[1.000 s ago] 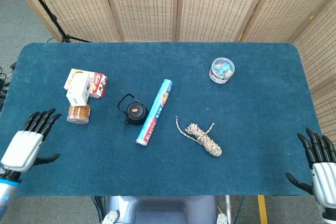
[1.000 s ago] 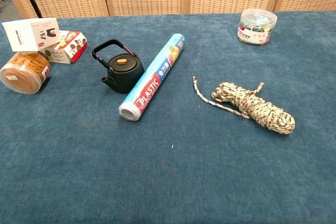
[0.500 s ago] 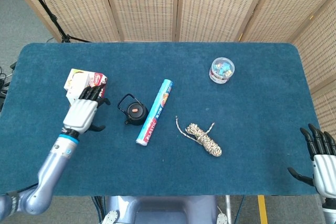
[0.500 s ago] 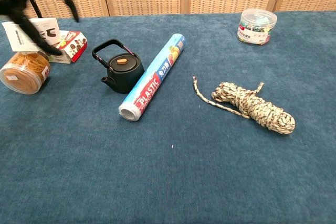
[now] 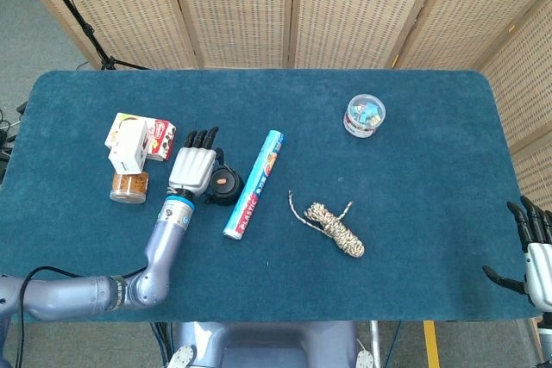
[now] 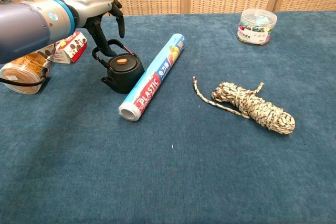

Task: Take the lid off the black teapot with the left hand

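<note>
Blue cloth is lying bare between the teapot (image 5: 222,184) and the table's (image 5: 259,290) near edge. I'm holding my left hand (image 5: 193,168), fingers spread, over the pot's left side, lid (image 6: 122,61) sitting on. Right hand (image 5: 536,252), fingers apart, is hanging off the right edge.

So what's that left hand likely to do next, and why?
Probably shift slightly right and close its fingers on the pot's top handle. The left hand hovers open beside the black teapot, holding nothing, and the lid is still on.
</note>
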